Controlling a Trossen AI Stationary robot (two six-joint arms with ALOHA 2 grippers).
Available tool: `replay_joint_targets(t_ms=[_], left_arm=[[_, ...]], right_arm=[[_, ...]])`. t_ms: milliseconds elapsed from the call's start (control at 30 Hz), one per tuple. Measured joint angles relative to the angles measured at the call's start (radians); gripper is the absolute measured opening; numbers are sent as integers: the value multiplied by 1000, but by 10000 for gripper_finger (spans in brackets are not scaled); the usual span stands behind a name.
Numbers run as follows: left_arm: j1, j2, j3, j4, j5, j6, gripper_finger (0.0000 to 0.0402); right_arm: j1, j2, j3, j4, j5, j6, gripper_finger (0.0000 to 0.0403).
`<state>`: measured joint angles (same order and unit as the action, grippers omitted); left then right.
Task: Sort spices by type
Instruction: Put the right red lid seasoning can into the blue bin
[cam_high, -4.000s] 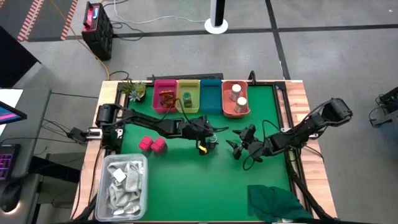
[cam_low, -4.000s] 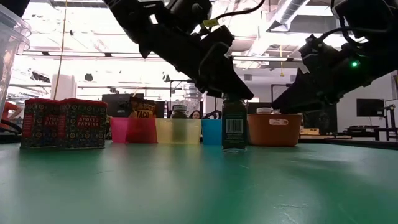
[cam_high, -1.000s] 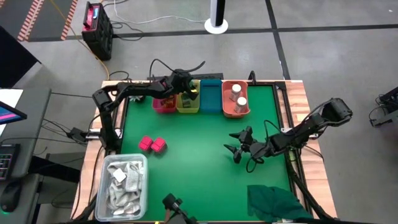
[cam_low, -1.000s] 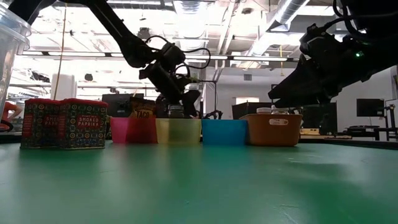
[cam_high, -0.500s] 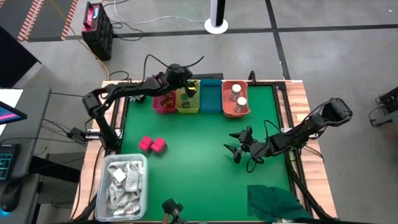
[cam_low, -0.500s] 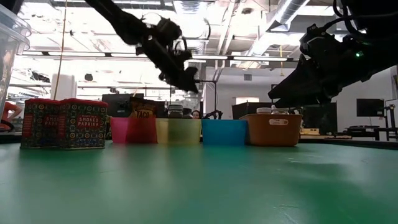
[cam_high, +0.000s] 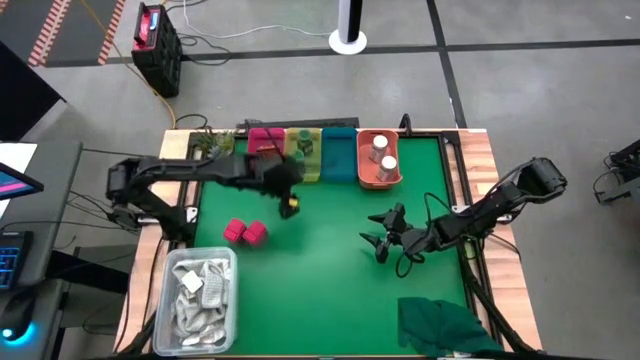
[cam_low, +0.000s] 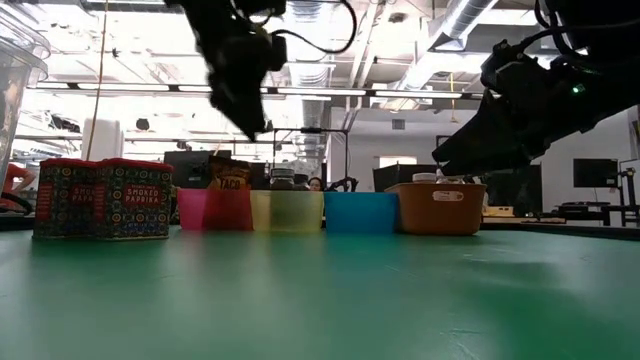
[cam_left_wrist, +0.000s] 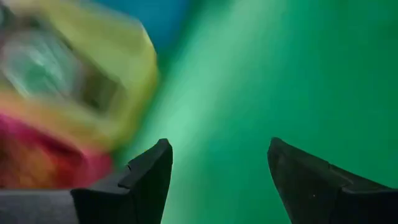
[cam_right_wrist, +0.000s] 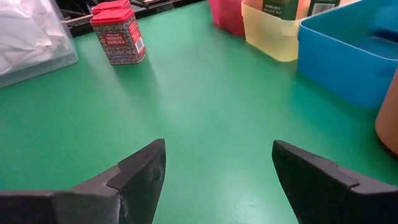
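Two pink cube packets (cam_high: 244, 232) stand side by side on the green counter (cam_high: 320, 290), near its left edge. Both green jars (cam_high: 303, 149) sit in the yellow bin (cam_high: 303, 170). The left gripper (cam_high: 287, 201) hovers between bins and packets, jaws wide and empty. The right gripper (cam_high: 381, 240) waits mid-counter, jaws wide.

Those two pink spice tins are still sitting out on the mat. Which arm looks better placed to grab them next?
Probably the left. Its end effector, open and empty, hangs just above and beside the pink tins. The right end effector, also open, sits farther off across the green mat.
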<state>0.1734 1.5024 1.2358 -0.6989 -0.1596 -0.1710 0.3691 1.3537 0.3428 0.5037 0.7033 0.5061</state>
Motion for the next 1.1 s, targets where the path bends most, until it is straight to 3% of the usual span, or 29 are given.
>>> replay_joint_targets(t_ms=[200,467,633,1100], left_arm=[[-140,5,-1,-174,-78,-304,250],[-167,5,-11,-389,-84,-535,250],[-169,5,-55,-383,25,-578,250],[-190,5,-128,-379,135,-638,250]], right_arm=[[-6,0,0,-3,0,-10,317],[1,0,0,-5,0,-17,317],[5,0,0,-17,0,-14,317],[10,0,0,-28,0,-17,317]])
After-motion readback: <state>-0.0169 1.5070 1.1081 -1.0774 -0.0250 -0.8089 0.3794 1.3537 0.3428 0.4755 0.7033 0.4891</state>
